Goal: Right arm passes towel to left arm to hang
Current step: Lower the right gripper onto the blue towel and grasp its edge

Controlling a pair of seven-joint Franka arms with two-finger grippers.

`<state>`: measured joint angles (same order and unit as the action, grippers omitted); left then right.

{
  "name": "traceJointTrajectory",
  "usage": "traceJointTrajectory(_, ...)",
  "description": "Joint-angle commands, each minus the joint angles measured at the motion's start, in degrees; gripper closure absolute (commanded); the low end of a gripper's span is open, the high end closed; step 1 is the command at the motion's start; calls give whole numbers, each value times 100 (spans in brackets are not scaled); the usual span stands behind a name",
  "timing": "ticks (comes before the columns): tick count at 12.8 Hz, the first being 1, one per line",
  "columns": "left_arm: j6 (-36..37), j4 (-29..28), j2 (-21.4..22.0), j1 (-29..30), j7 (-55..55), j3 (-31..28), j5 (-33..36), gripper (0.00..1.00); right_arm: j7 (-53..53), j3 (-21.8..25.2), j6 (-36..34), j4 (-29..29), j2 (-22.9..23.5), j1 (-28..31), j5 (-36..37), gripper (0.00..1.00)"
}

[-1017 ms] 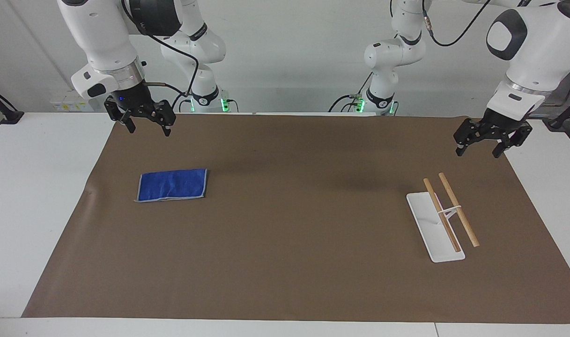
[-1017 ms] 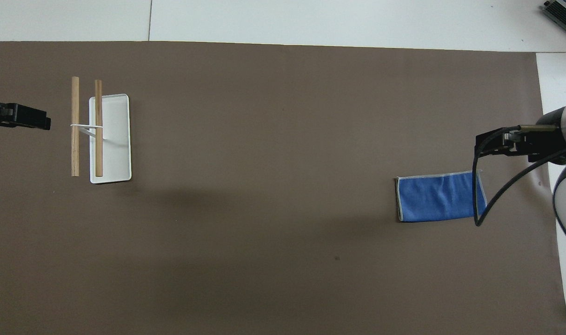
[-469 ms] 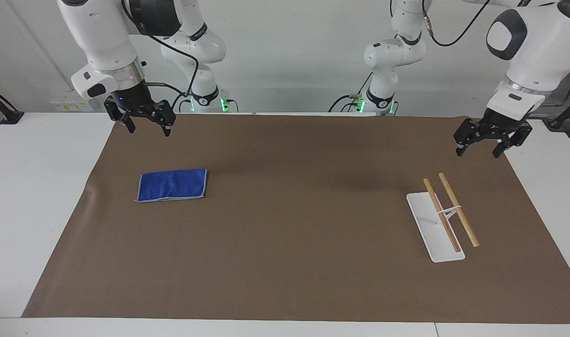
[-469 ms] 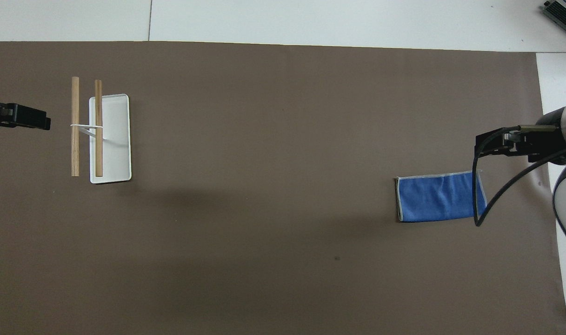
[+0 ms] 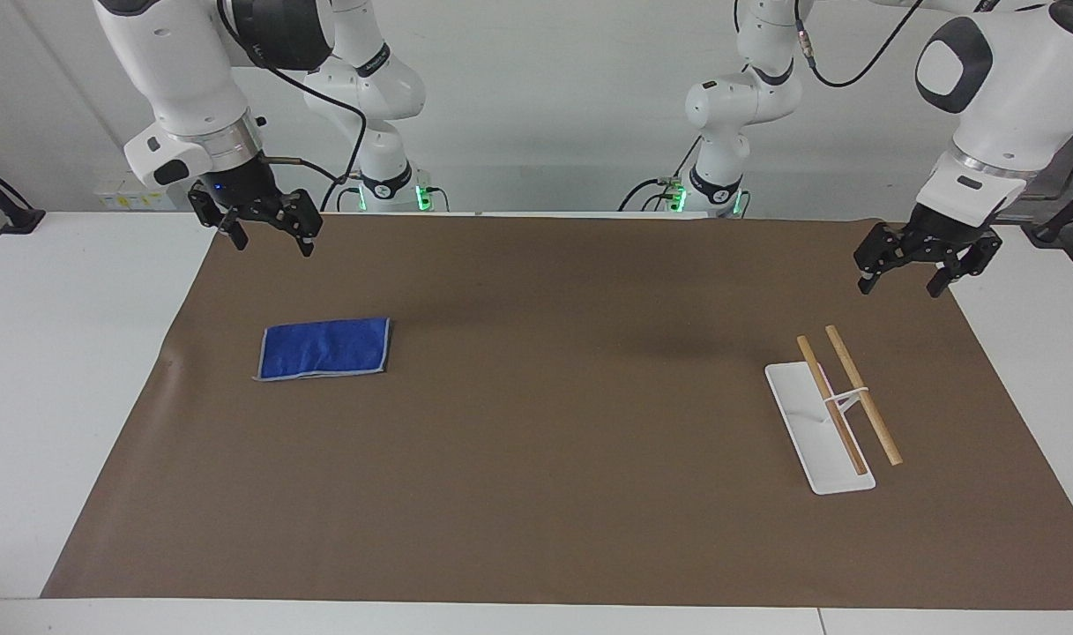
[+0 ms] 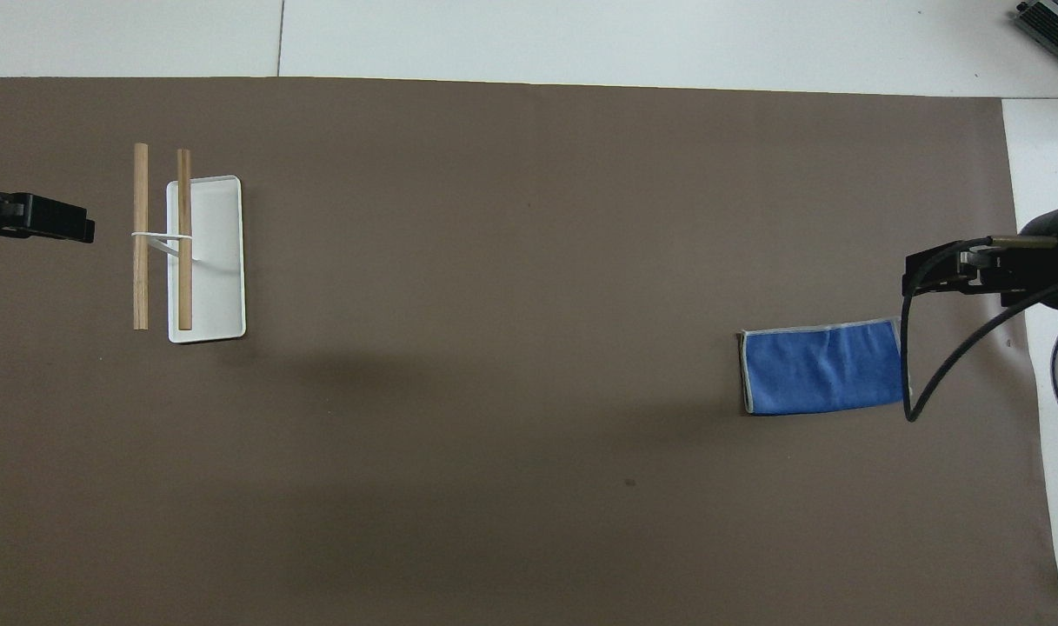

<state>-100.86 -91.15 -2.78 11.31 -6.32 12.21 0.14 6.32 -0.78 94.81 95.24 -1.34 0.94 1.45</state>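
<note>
The blue towel [image 5: 324,348] lies flat and folded on the brown mat [image 5: 545,423] toward the right arm's end of the table. It also shows in the overhead view [image 6: 822,366]. My right gripper [image 5: 272,245] hangs open and empty in the air over the mat's edge, clear of the towel; in the overhead view the right gripper [image 6: 933,276] shows beside the towel. My left gripper [image 5: 899,287] hangs open and empty over the mat's edge at the left arm's end, and its tip [image 6: 63,229] shows in the overhead view.
A white rack base [image 5: 820,441] carrying two raised wooden bars [image 5: 862,394] stands on the mat toward the left arm's end, beside the left gripper; the rack base [image 6: 216,261] also shows in the overhead view. A black cable [image 6: 920,382] from the right arm hangs over the towel's end.
My right gripper has moved a little toward the right arm's end of the table. The left arm and the towel have not moved.
</note>
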Motion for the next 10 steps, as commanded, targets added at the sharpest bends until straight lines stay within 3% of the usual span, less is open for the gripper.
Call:
traceJointTrajectory(1, 31, -175, 182, 64, -1, 18, -102, 0, -201, -10, 1219, 1405, -463, 64, -101, 0)
traceJointTrajectory(6, 31, -175, 182, 64, -1, 27, -102, 0, -385, -10, 2918, 2805, -140, 64, -92, 0)
traceJointTrajectory(10, 31, -175, 182, 64, -1, 18, -102, 0, -1096, -10, 4210, 3650, 273, 634, -92, 0)
